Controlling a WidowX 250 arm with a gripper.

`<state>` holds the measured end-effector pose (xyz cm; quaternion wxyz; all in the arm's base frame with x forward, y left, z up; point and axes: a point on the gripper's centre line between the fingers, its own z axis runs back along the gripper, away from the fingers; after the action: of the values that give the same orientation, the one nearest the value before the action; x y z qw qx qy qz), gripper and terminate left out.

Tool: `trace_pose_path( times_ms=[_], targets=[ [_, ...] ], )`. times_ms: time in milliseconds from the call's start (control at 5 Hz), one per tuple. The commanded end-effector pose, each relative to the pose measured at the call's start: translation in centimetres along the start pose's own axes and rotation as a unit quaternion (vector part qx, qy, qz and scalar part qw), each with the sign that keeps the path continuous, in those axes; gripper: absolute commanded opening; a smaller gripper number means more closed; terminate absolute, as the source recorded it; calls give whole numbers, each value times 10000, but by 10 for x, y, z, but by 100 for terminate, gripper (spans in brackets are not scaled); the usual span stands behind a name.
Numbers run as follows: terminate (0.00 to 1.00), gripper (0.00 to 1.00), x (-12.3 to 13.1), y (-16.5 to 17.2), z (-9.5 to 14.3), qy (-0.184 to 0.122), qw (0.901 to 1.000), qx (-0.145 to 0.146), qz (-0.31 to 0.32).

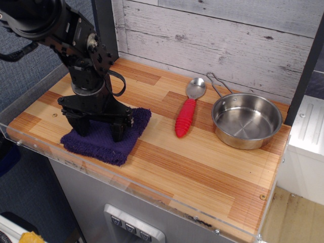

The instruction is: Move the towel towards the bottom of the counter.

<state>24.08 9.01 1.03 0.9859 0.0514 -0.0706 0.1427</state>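
Observation:
The dark purple towel (132, 123) lies flat on the front left part of the wooden counter (197, 167), its near edge close to the clear acrylic rim. My black gripper (99, 129) stands straight down on the towel. It is open, and its two wide-spread fingertips (117, 133) press into the cloth near its middle. The arm hides the towel's back left part.
A spoon with a red ribbed handle (185, 117) lies mid-counter, to the right of the towel. A steel pan (246, 120) sits at the back right. The grey-white plank wall (228, 35) runs behind. The acrylic rim (131, 188) edges the front.

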Motion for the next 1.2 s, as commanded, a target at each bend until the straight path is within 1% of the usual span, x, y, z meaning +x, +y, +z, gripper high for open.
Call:
trace_pose_path(
  times_ms=[0, 200, 400, 600, 800, 1000],
  targets=[
    [0, 100, -6, 6, 13, 135, 9998, -36, 106],
    [0, 100, 8, 13, 35, -64, 9993, -138, 337],
    [0, 100, 17, 16, 47, -145, 9987, -262, 424],
    [0, 100, 23, 15, 62, -291, 9977, -392, 476],
    [0, 100, 22, 15, 78, -435, 9965, -485, 515],
    [0, 100, 22, 15, 78, -435, 9965, -485, 515]
  ],
)
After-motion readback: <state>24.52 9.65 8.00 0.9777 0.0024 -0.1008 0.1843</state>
